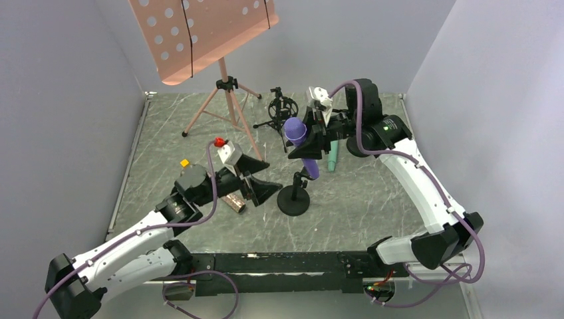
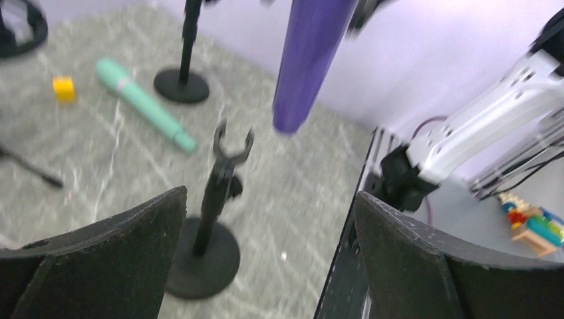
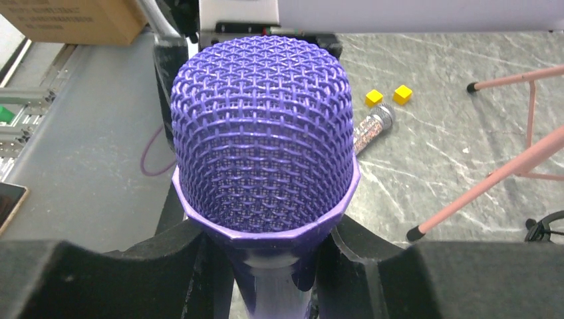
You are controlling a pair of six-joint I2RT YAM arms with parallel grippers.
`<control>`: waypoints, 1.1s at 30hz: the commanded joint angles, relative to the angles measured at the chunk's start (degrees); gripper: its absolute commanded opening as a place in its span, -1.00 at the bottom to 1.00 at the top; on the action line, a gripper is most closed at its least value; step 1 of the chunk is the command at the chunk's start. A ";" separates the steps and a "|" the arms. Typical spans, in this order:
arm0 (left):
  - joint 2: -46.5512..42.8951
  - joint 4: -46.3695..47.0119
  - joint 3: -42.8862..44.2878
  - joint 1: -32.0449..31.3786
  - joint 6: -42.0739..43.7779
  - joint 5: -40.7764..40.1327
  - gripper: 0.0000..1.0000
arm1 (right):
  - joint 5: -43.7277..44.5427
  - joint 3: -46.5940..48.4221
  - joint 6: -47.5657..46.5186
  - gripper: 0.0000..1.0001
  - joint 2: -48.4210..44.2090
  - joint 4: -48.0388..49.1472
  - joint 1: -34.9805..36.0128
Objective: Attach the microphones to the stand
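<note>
While the right hand [image 1: 311,145] was closed on the all-purple plastic stick microphone [image 1: 300,143], gripping its body just below the mesh head, that microphone was held clear of the grey marbled tabletop [image 1: 372,193]. It hung tilted, head uppermost. In the left wrist view its tapered tail sat above and slightly to one side of the forked clip [image 2: 231,149] on the short black round-based stand [image 2: 199,256], with a visible gap between them. The microphone was not seated in the clip.

The left hand [image 2: 269,199] was spread wide with nothing between its padded fingers [image 2: 120,252]. In the top view it hung just left of the short stand's base, not touching it.

The mint-green stick microphone [image 2: 143,103] lay flat on the tabletop beyond the short stand, near a small yellow cube [image 2: 64,88] and the base of a second black stand [image 2: 181,85]. The glittery bronze microphone with a silver mesh head [image 3: 372,126] also lay flat on the tabletop, close to two yellow cubes [image 3: 388,96]. From above it was partly hidden beneath the left hand.

A pink tripod music stand with a perforated desk [image 1: 226,86] stood at the far left of the tabletop.
</note>
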 commanded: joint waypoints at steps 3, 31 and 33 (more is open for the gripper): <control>8.16 9.07 8.99 0.23 -2.22 5.73 0.99 | -3.21 -0.17 4.86 -0.85 -1.40 6.15 -0.66; 9.72 0.47 8.96 -4.03 6.32 -6.54 0.99 | 0.90 5.02 0.58 -0.81 4.53 2.67 -2.94; 7.27 -2.68 6.46 -4.03 7.43 -8.86 0.99 | 0.30 4.28 1.26 -0.81 5.21 4.64 -2.82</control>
